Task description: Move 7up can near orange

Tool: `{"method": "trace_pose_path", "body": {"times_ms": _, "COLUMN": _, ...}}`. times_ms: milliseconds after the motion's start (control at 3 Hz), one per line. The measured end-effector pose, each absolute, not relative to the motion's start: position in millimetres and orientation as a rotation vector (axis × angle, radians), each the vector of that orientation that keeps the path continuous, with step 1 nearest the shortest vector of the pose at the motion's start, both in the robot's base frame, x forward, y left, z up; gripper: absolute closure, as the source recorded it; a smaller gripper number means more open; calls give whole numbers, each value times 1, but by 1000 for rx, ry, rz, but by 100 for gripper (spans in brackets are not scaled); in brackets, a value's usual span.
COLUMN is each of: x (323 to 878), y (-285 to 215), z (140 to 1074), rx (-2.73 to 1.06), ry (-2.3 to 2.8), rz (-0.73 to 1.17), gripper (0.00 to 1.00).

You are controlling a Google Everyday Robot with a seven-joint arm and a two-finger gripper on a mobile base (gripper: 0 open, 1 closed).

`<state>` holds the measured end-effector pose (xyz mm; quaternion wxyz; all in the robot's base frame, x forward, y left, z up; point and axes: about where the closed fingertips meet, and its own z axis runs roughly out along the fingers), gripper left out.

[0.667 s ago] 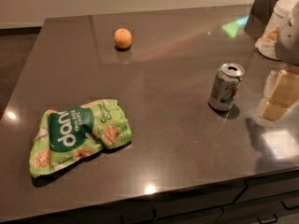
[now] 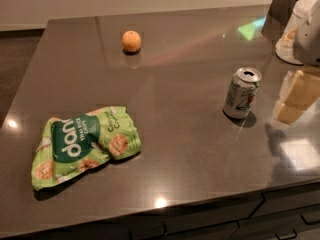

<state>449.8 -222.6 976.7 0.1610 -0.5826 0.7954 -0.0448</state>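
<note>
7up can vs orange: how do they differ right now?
The can is an upright cylinder; the orange is a ball. The can is shiny silver-white with green and red markings; the orange is plain matte orange. The can stands at the right, beside the gripper at the frame's right edge; the orange sits far back to the left. Both rest on the dark counter, unheld.

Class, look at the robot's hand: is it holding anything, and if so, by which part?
Nothing is held. The hand hangs at the picture's right edge, apart from the upright 7up can.
</note>
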Motion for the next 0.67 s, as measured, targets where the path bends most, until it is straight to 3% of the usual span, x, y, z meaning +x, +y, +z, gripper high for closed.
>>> {"method": "trace_pose_path", "body": {"times_ms": 667, "x": 489, "y": -243, "z": 947, "rx": -1484, "ry": 2326, "rz": -14, "gripper": 0}}
